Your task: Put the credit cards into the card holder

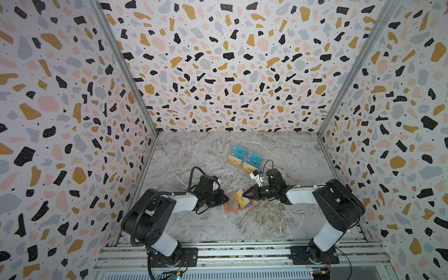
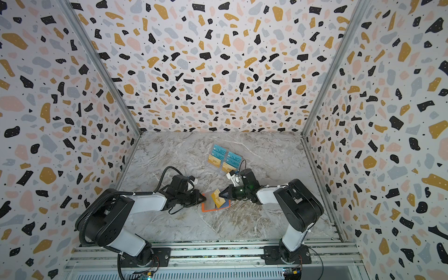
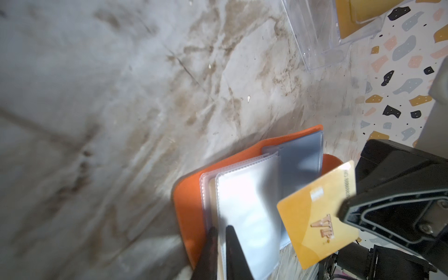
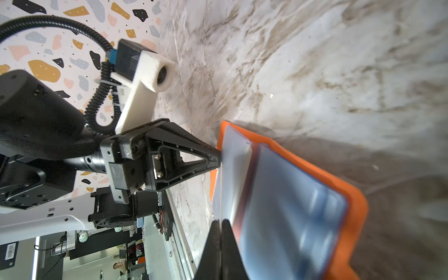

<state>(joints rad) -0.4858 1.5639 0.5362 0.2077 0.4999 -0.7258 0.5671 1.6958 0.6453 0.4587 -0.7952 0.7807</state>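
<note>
Right hand (image 3: 343, 211) clamped on one edge of flat tan-gold plastic card (image 3: 312, 218), just above open orange book-like card holder (image 3: 188, 208) on desk (image 1: 266, 218). Left hand (image 3: 221, 234) pinches its clear floppy sleeve (image 3: 247, 206). Card likely stiff, slick, light; edge grip suits.

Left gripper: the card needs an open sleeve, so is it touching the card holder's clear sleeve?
Touching. The left wrist view shows the left gripper pinching the edge of the clear sleeve, a finger on each side.
</note>
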